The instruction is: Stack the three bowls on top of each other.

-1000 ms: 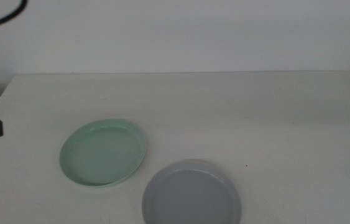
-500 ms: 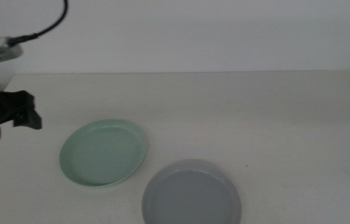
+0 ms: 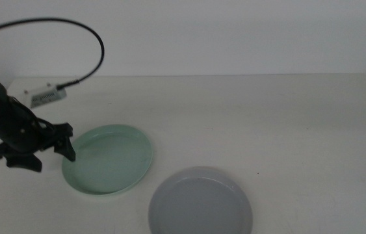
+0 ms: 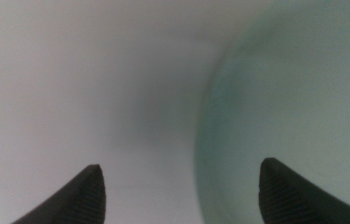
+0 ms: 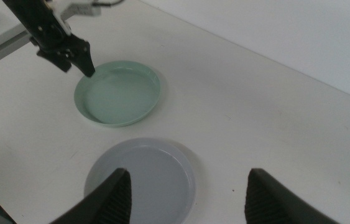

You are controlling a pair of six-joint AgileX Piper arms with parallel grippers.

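Mint green bowl (image 3: 108, 159) near desk (image 3: 248, 110) centre-left, grey bowl (image 3: 200, 203) just beside, nearer camera; white bowl unseen. Middle view: left gripper (image 3: 39, 151) swung in within last second, now at mint rim.
Left wrist: fingers (image 4: 81, 194) spread, straddling rim; pickup imminent.
Right wrist: right gripper (image 5: 187, 190) open, waiting high, off to the right of grey bowl.

Bright, even, washed-out light; faint soft shadows; left wrist view blurred, out of focus.
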